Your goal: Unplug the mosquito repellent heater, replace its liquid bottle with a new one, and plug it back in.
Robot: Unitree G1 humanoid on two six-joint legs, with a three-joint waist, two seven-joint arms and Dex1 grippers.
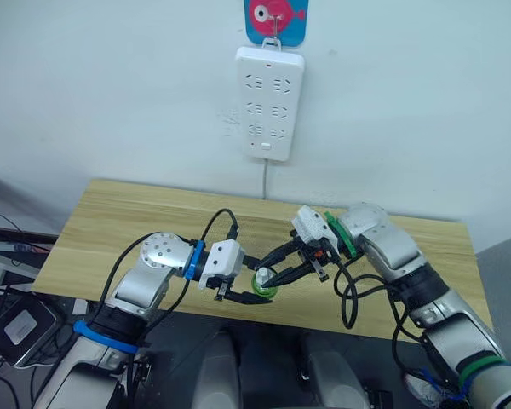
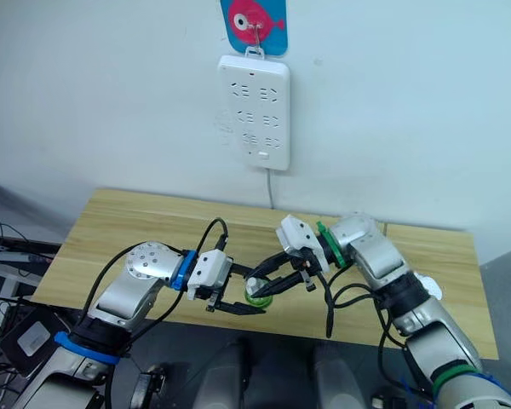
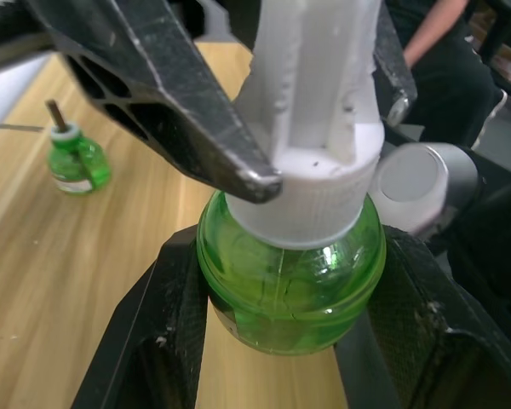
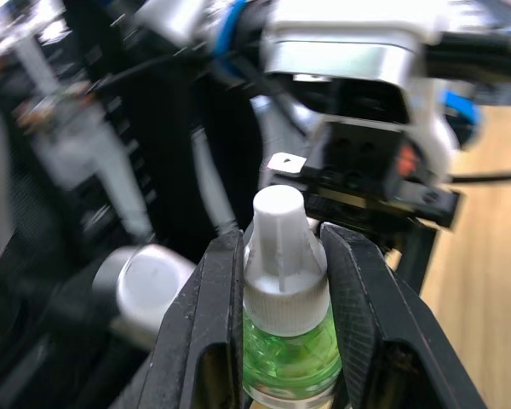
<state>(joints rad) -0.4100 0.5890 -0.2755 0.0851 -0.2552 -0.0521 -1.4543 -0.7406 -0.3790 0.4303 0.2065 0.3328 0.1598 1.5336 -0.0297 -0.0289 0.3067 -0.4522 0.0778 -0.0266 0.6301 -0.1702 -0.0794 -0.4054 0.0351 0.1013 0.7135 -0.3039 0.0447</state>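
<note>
Left wrist view is showing you the left gripper [image 3: 281, 341] clamping the green body of the new one [image 3: 291, 281], while the right gripper [image 4: 281, 281] is pinching its white cap. Its liquid bottle [image 3: 77, 159] is standing apart on the bench [image 3: 85, 281].

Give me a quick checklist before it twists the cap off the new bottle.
1. Left gripper clamps the new bottle by its green body: ok.
2. Right gripper is shut on the white cap: ok.
3. Bottle upright, cap pointing up: ok.
4. Old bottle stands on the table, apart from the grip: ok.
5. Power strip sockets free for plugging back in: ok.
6. Heater ready and within reach: cannot tell.
</note>
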